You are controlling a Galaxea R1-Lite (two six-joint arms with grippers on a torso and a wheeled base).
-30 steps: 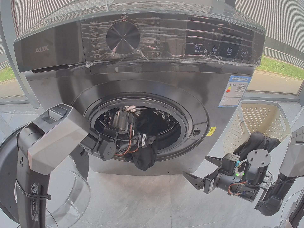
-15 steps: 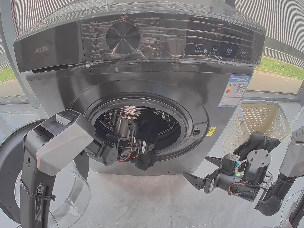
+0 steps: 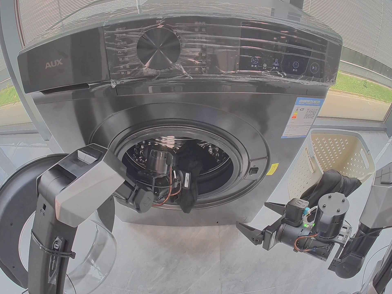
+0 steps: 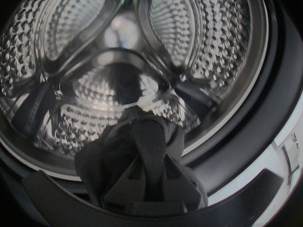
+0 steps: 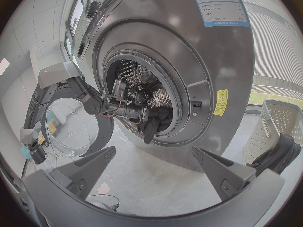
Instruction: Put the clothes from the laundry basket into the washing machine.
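Hanging at the lower rim of the washing machine (image 3: 245, 115) opening, a dark garment (image 3: 188, 199) is clamped in the left gripper (image 3: 185, 180), with the drum straight ahead. The right gripper (image 3: 253, 216) is held spread and empty, nearer the laundry basket (image 3: 355, 152), over which a second garment (image 3: 330, 184) is draped.

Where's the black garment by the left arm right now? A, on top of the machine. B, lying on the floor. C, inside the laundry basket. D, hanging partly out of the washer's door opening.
D: the black garment drapes over the lower rim of the washing machine opening, its tail dangling outside.
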